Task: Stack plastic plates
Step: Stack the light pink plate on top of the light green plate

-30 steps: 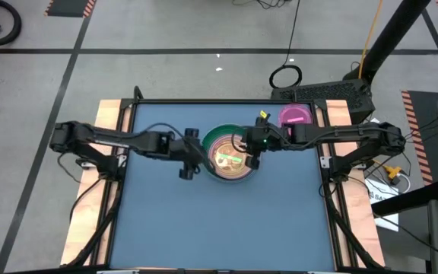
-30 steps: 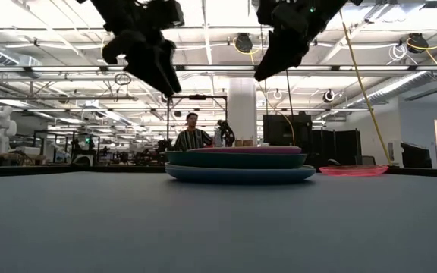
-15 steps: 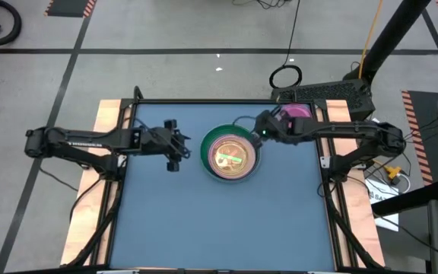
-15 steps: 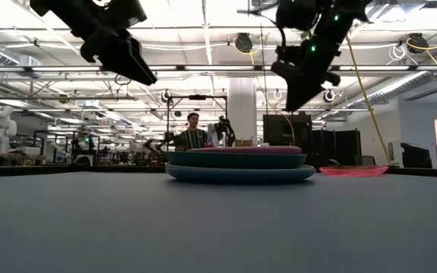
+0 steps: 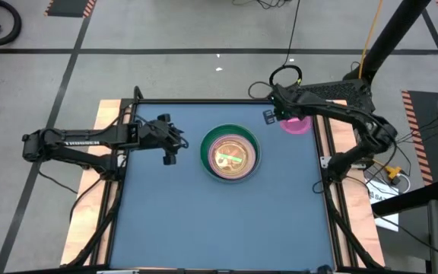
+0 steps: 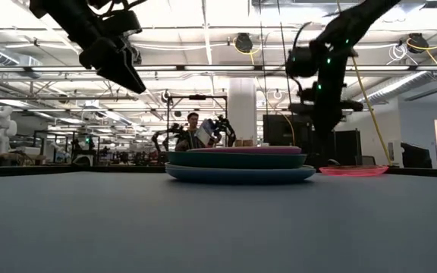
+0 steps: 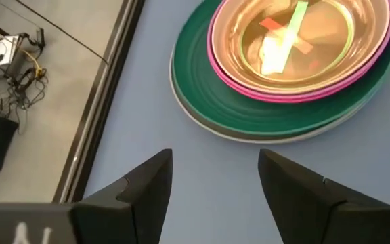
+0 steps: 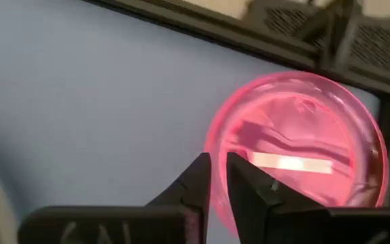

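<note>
A stack of plastic plates (image 5: 230, 153) sits mid-table: a large dark green plate (image 7: 208, 102) over paler ones, a hot pink plate (image 7: 296, 91) on it, and a small translucent amber plate (image 7: 293, 34) on top. A small translucent pink plate (image 5: 296, 122) (image 8: 296, 152) lies flat alone near the far right corner. My left gripper (image 5: 167, 150) (image 7: 215, 176) hangs open above the table left of the stack. My right gripper (image 5: 269, 116) (image 8: 219, 166) is shut and hovers at the pink plate's left rim, touching nothing I can see.
A black frame edges the blue table (image 5: 204, 221); a dark stand (image 5: 329, 93) rises just beyond the far right corner, behind the pink plate. The near half of the table holds no objects. A person (image 6: 193, 133) sits in the room beyond the far edge.
My right gripper has left the stack and swung toward the far right corner, ending over the pink plate's rim. My left gripper has drawn back from the stack toward the table's left edge. The stack has stayed where it was.
</note>
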Robot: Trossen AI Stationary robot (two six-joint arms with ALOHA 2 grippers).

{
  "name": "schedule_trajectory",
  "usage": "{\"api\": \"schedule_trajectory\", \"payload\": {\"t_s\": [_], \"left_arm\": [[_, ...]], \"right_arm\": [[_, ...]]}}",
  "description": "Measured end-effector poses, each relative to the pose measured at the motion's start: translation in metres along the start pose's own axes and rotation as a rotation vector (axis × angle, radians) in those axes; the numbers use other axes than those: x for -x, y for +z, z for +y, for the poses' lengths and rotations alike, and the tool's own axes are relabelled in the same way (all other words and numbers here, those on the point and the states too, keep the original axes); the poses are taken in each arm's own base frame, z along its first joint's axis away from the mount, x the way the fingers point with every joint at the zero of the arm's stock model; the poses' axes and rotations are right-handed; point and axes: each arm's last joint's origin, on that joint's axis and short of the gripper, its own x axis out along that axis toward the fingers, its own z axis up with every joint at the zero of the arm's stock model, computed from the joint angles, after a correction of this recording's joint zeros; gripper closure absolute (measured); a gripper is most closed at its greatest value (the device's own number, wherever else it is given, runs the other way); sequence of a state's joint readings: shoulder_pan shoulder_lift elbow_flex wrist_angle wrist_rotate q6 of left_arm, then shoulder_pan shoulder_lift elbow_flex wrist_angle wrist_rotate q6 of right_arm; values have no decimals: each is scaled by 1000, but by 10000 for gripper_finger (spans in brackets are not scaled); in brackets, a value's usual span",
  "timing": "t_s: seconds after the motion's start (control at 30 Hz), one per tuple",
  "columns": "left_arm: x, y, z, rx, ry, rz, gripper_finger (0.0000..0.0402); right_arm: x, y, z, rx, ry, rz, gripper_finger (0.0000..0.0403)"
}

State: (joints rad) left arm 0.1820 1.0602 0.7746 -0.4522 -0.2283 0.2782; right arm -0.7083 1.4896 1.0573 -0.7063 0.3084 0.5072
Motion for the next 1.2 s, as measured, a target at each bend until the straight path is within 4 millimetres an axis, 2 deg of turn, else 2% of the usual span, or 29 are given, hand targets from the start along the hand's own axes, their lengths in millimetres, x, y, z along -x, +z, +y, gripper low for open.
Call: {"api": "schedule_trajectory", "payload": {"t_s": [0.17, 0.4, 0.63, 0.83, 1.03, 1.13, 1.2], "left_arm": [[0, -2, 0, -4, -5, 17, 177], [0, -2, -1, -6, -7, 25, 177], [0, -2, 0, -4, -4, 17, 177], [0, -2, 0, -9, -5, 18, 177], [0, -2, -1, 15, -5, 22, 177], [0, -2, -1, 24, -6, 22, 177], [0, -2, -1, 24, -6, 22, 177]], "right_arm": [[-29, 0, -2, 4, 0, 122, 327], [-60, -4, 1, 21, -47, 211, 266], [-82, -5, 3, 39, -67, 245, 248], [-84, -5, 3, 34, -70, 246, 277], [-83, -6, 6, 42, -61, 244, 352], [-77, -8, 12, 79, -69, 216, 391], [-67, -7, 17, 109, -89, 169, 397]]}}
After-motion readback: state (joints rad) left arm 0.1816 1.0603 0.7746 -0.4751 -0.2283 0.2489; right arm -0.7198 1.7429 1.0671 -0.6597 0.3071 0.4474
